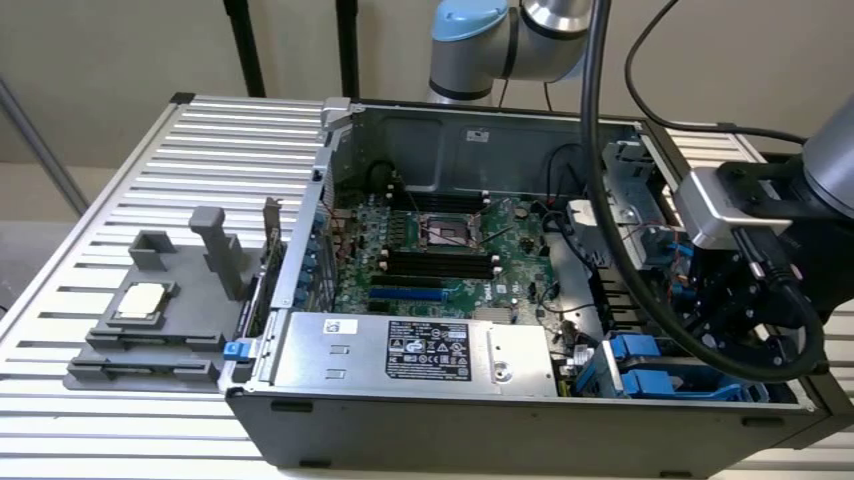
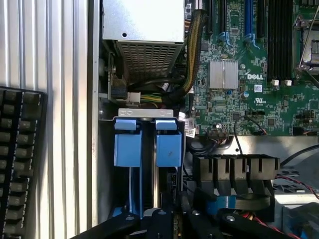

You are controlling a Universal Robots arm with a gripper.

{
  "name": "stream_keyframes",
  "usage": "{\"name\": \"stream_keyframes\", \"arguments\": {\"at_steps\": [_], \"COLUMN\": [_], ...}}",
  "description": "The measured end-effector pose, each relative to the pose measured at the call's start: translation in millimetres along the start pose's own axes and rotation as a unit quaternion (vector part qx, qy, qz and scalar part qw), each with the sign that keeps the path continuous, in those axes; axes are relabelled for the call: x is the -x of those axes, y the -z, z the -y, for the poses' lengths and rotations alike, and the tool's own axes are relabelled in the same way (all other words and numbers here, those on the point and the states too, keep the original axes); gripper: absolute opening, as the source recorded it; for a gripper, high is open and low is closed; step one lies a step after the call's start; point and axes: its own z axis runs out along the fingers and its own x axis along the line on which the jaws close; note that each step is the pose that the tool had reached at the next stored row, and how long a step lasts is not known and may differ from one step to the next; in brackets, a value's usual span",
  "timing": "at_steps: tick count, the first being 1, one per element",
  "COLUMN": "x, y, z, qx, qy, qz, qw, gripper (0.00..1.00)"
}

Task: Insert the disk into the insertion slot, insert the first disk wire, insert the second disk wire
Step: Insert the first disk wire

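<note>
We see the gripper (image 2: 172,219) clenched, jaws together just above the slot (image 2: 147,149), gripping nothing we can make out. The disk (image 2: 155,186) sits edge-on in the slot at the case's front corner, so insertion looks done; both wires seem left.

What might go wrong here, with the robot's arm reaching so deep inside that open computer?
The shut gripper sits right at the blue drive carriers, so a slight misalignment could jam or scrape them. Loose cable bundles beside the power supply box could perhaps snag. The motherboard lies exposed close by.
</note>
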Motion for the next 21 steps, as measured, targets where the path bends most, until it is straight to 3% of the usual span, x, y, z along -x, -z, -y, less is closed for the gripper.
{"name": "stream_keyframes", "arguments": {"at_steps": [5, 10, 17, 20, 21], "x": [0.9, 2.3, 3.1, 3.4, 3.5], "y": [-1.6, -3.4, -3.7, -0.6, 2.0], "z": [-0.1, 0.7, 3.1, 3.3, 3.3], "qx": [-0.0004, -0.0004, 0.0017, 0.0024, 0.0024], "qy": [-0.005, -0.008, -0.012, -0.012, -0.012], "qz": [-0.0029, -0.0039, -0.006, -0.006, -0.006], "qw": [1.0, 1.0, 0.9999, 0.9999, 0.9999], "gripper": [0.16, 0.16, 0.16, 0.18, 0.25]}}
